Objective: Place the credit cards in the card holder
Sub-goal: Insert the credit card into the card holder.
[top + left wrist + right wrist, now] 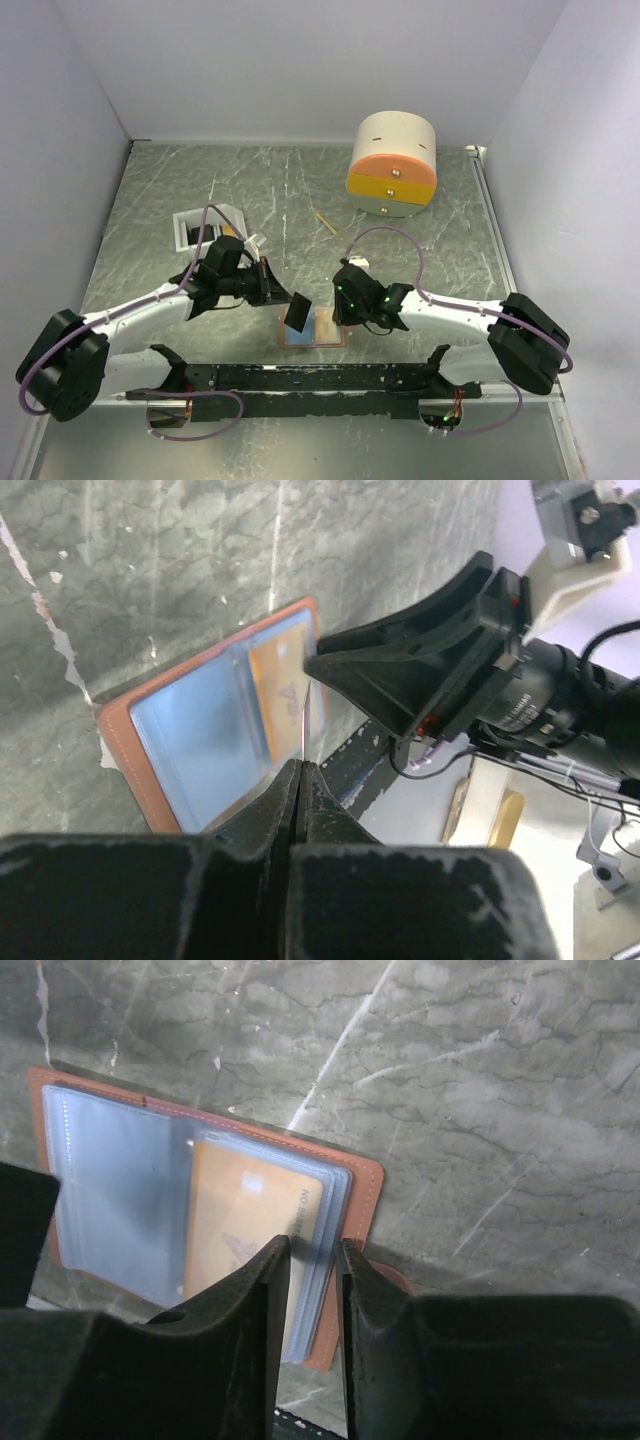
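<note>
My left arm (150, 312) reaches from its base toward 2 o'clock, and the left gripper (288, 298) is clamped tight on a card (297, 315). My right arm (455, 308) stretches toward 10 o'clock with its wrist pitched down. The right gripper (313, 1252) has its jaws a narrow gap apart.

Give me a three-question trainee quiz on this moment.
1. True or false: the card holder lies open on the table.
2. The left gripper is pinching: A a coin, B a dark card, C nothing.
3. Fill in: the sleeved card inside the holder is ___ coloured.
Key: 1 true; 2 B; 3 gold.
</note>
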Controlling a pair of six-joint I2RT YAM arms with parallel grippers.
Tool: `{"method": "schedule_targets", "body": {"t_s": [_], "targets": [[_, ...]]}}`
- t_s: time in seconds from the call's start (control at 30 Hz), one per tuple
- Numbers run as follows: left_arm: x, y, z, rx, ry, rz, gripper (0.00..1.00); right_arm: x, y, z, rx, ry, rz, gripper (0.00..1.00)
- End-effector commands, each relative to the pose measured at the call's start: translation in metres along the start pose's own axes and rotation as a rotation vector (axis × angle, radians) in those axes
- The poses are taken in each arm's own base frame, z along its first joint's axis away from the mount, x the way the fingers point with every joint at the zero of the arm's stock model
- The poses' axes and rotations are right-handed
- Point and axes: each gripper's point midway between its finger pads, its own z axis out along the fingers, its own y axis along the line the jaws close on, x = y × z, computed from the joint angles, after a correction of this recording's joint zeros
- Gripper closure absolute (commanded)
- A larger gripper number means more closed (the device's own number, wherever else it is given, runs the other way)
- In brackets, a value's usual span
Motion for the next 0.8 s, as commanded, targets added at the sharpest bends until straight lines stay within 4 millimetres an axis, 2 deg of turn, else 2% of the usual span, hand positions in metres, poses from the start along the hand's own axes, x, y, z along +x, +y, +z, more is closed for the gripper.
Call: {"method": "schedule_targets", "body": {"t_s": [0.0,0.27,0.77], "targets": [[-0.008,0.004,0.012,-0.027,-0.050,0.021,0.93,0.007,-0.009,0.003,0.032,0.008,-0.001,0.76],[0.005,0.016,0.029,-0.060,-0.015,0.013,0.93,0.017,-0.013,0.005,0.025,0.025,0.016,0.80],[0.025,0.036,0.048,-0.086,0.019,-0.012,0.93,0.020,-0.012,0.003,-0.008,0.012,0.048,0.80]]}}
